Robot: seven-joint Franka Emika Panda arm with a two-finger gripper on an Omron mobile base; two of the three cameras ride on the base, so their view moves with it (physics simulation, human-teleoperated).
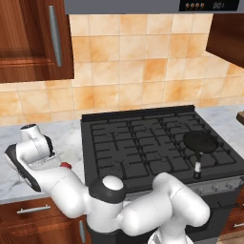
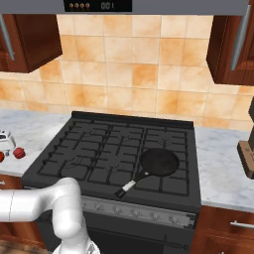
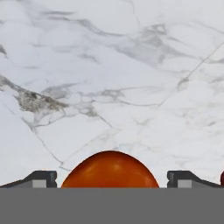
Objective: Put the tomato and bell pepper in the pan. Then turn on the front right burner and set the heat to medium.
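Observation:
The orange-red tomato (image 3: 109,169) lies on the marble counter, right between my gripper's (image 3: 111,180) two dark fingertips (image 3: 41,178), which stand wide apart on either side of it. The gripper is open and grips nothing. Just to the tomato's right, a sliver of the crimson bell pepper (image 3: 222,178) shows; it also lies on the counter left of the stove (image 2: 19,152). The black pan (image 2: 158,162) sits empty on the front right burner (image 2: 174,184), its handle pointing toward the stove's front edge. From the left base view, the pan (image 1: 200,141) is at the cooktop's right.
The black gas cooktop (image 1: 138,143) fills the middle, with a row of knobs (image 2: 134,212) along its front panel. Marble counter (image 1: 71,136) runs on both sides. Wooden wall cabinets (image 1: 33,38) hang above, and a dark block (image 2: 246,156) stands at the far right.

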